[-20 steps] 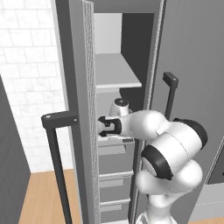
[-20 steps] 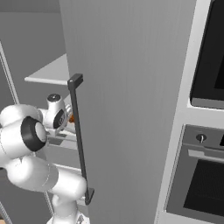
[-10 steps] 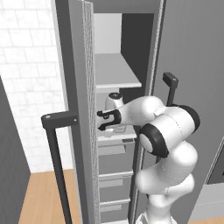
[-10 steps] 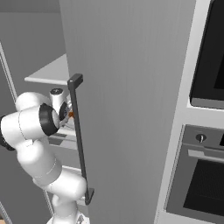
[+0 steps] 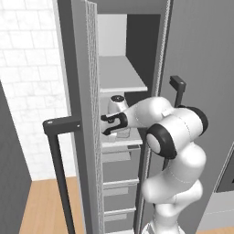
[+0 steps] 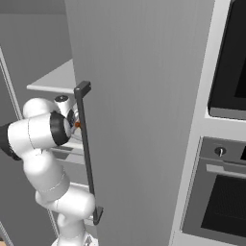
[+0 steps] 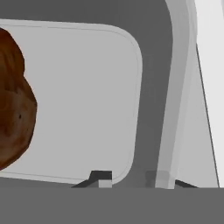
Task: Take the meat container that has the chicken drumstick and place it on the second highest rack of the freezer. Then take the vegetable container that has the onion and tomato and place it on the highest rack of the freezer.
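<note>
Narrowly parted, the jaws of the gripper (image 7: 133, 178) straddle the rim of the meat container (image 7: 83, 100): in the hand view one dark tip sits just inside the container's light-grey wall and the other just outside it, so they look pinched on that edge.

Going from big to small, with the freezer (image 5: 132, 68) as landmark: its door stands open, and its long dark bar handle (image 6: 87, 153) runs down the door's face in the right base view. To the right of the freezer sits a black-windowed oven (image 6: 226, 187). The white arm reaches into the freezer's opening from the front. Inside, the highest rack (image 5: 119, 75) is a flat light-grey board; the gripper (image 5: 112, 124) is directly under it, at the level of the second shelf board (image 5: 119, 139), above the grey drawers (image 5: 121, 164). The meat container rests at that lower shelf level, partly hidden by the hand in the left base view. The chicken drumstick (image 7: 13, 100), glossy brown, lies inside the container at the side away from the gripped rim, well apart from the tips.
</note>
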### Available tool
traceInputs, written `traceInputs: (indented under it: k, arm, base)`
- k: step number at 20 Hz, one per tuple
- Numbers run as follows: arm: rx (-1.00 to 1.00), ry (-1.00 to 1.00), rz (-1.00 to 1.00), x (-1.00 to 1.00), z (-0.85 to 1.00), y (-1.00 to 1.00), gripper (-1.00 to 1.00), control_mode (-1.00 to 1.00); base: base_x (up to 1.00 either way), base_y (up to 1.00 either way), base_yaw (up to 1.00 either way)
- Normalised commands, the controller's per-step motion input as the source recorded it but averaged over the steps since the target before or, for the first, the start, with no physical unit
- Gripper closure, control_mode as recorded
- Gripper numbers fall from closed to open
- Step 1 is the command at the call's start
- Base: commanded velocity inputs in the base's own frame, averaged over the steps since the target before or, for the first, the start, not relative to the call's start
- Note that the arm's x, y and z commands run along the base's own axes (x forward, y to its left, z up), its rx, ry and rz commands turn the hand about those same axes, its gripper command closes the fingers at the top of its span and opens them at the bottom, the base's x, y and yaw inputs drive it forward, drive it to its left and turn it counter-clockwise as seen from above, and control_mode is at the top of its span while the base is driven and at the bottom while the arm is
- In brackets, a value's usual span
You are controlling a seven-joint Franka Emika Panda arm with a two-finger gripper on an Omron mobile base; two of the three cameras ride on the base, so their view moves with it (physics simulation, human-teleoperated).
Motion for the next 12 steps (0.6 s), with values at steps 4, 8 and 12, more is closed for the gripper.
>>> traceInputs:
  k: [4,8,12]
  arm:
    - [0.0,-0.07,0.0,0.0,-0.28,0.03,-1.0,-1.0]
    - [0.0,-0.13,0.0,-0.04,-0.12,0.0,-1.0,-1.0]
    - [0.0,-0.18,0.0,-0.26,-0.24,0.02,-1.0,-1.0]
  base:
    - [0.0,0.0,0.0]
    - [0.0,0.0,0.0]
    - [0.0,0.0,0.0]
